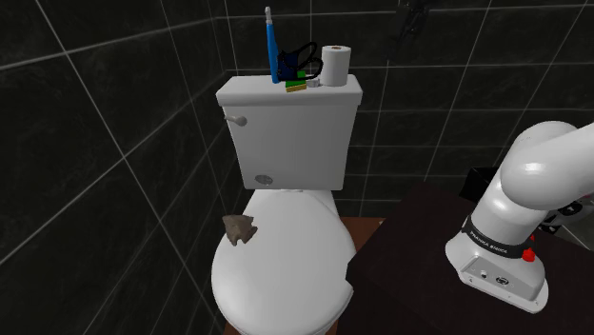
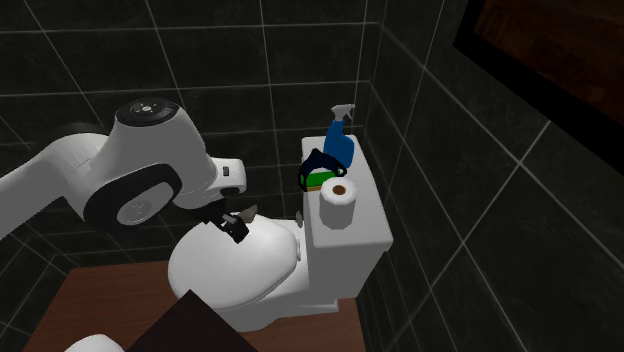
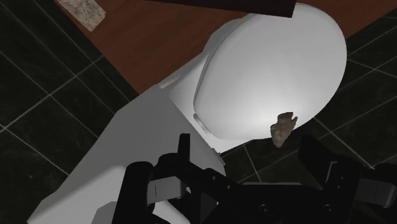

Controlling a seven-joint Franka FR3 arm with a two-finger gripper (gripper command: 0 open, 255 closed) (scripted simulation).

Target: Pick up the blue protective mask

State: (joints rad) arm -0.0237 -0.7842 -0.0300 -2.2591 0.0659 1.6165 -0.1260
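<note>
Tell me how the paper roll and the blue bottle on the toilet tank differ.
The paper roll is white; the bottle is blue. The roll is short and round, the bottle tall and slim. Both stand upright on the tank lid.

You see a white toilet point(image 1: 305, 276), brown lump point(image 1: 239, 229) on its lid, paper roll point(image 1: 334, 66) and blue spray bottle point(image 2: 341, 140) atop the tank point(image 1: 290, 143).

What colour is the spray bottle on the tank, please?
The spray bottle is blue, clearest in the second exterior view.
</note>
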